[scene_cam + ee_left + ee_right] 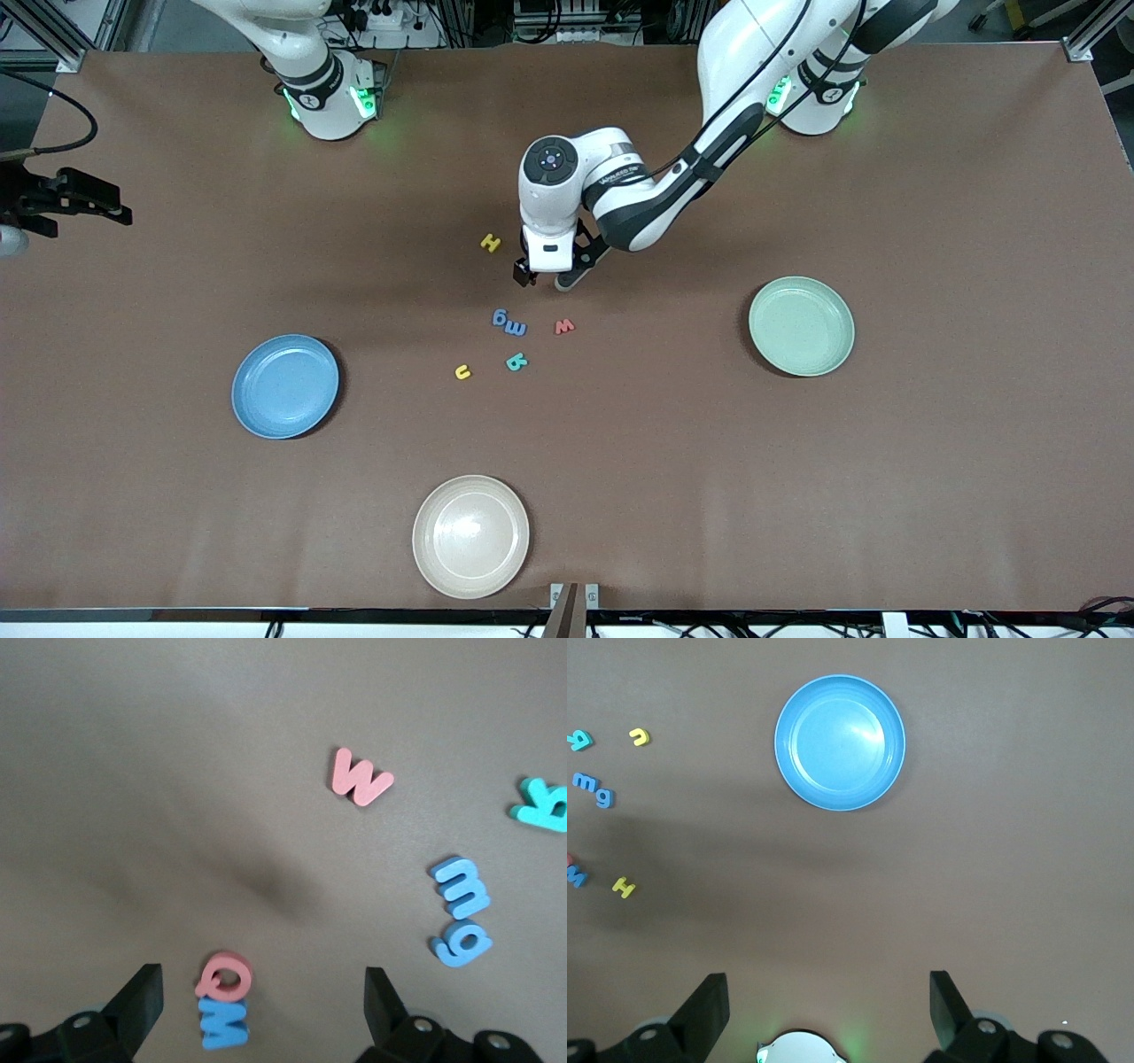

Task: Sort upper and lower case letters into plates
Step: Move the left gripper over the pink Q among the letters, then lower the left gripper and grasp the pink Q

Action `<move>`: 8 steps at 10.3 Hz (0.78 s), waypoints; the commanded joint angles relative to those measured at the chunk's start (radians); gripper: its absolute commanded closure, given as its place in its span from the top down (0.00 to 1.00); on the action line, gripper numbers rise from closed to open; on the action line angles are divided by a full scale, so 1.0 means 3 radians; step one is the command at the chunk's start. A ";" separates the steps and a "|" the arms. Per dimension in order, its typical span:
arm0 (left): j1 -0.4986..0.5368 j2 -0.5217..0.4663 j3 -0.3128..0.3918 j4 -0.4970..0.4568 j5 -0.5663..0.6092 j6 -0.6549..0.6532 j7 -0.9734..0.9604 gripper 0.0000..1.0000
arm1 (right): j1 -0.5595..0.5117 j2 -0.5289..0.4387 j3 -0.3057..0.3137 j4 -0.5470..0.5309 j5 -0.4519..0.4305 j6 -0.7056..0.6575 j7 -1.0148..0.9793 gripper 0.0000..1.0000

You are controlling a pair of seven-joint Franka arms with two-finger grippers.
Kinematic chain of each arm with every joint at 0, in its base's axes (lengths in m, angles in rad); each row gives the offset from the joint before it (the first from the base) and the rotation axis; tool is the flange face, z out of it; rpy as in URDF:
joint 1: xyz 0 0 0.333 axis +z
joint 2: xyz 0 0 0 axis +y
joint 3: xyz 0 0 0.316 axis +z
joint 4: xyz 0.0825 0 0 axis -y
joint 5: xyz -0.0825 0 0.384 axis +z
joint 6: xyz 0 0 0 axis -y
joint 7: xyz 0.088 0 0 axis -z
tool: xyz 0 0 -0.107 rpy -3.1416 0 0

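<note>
Now my left end effector (257,1010) hangs wide over the touching pink Q (225,975) and blue M (221,1024); closing carelessly could pinch both. Right end effector (824,1010) waits wide open.

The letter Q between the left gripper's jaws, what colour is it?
The Q is pinkish red, seen best in the left wrist view.

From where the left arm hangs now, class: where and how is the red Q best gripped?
Grip the red Q across its round outer edges, coming straight down from above. It lies flat on the table and touches the blue M, so the left gripper, open above it, probably should close on the sides clear of that neighbour.
</note>
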 commanded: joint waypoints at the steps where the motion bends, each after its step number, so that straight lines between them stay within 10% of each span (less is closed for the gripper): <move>1: -0.0071 0.0047 0.0040 -0.0048 0.0137 0.0052 -0.0121 1.00 | -0.0060 -0.0040 0.0041 -0.0034 -0.0036 0.0014 -0.0063 1.00; 8: -0.0148 0.0165 0.0070 -0.0120 0.0178 0.0231 -0.0551 1.00 | -0.0060 -0.0040 0.0041 -0.0034 -0.0036 0.0003 -0.0068 1.00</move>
